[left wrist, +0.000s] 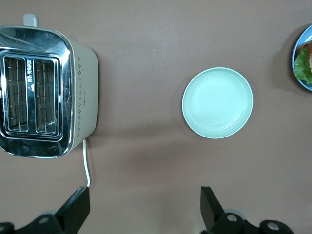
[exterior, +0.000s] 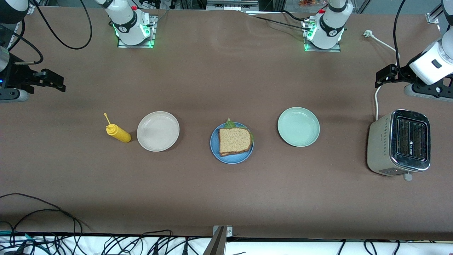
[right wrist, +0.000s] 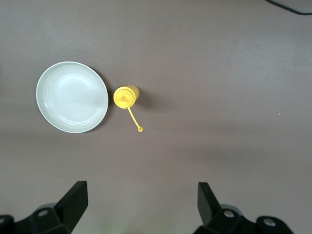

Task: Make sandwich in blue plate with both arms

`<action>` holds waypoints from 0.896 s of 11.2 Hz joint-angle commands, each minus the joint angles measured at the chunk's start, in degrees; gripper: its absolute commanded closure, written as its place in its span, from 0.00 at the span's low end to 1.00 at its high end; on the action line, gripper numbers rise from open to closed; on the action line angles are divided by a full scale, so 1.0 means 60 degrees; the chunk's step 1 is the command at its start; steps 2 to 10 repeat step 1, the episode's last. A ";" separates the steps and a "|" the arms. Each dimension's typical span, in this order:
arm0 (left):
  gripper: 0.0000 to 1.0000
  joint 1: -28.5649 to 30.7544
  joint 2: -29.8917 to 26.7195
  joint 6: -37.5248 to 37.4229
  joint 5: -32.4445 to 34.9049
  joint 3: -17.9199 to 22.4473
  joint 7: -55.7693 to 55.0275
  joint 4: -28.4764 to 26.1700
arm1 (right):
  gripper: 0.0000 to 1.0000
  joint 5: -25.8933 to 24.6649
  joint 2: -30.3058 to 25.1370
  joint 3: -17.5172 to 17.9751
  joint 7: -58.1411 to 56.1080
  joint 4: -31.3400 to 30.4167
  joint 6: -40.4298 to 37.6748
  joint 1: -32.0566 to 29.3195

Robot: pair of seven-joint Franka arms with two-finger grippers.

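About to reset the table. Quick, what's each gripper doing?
Left gripper: open, holding nothing, above bare table near the toaster.
Right gripper: open, holding nothing.

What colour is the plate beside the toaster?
Pale green: the round shallow plate, seen best in the left wrist view.

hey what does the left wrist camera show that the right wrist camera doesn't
Only the left wrist view shows the toaster with its white cord, the pale green plate, and an edge of the blue plate with lettuce from the sandwich. Only the right wrist view shows the beige plate and the yellow squeeze bottle beside it. Both show the brown table and that arm's own open gripper, empty above it: the left gripper and the right gripper.
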 commanded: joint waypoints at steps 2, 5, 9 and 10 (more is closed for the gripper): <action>0.00 -0.0089 -0.0119 0.0023 0.0196 -0.0001 0.0024 0.0064 | 0.00 -0.0131 0.0081 0.0020 -0.0017 0.0257 -0.0155 -0.0027; 0.00 -0.0089 -0.0119 0.0023 0.0196 -0.0001 0.0024 0.0064 | 0.00 -0.0131 0.0081 0.0020 -0.0017 0.0257 -0.0155 -0.0027; 0.00 -0.0089 -0.0119 0.0023 0.0196 -0.0001 0.0024 0.0064 | 0.00 -0.0131 0.0081 0.0020 -0.0017 0.0257 -0.0155 -0.0027; 0.00 -0.0089 -0.0119 0.0023 0.0196 -0.0001 0.0024 0.0064 | 0.00 -0.0131 0.0081 0.0020 -0.0017 0.0257 -0.0155 -0.0027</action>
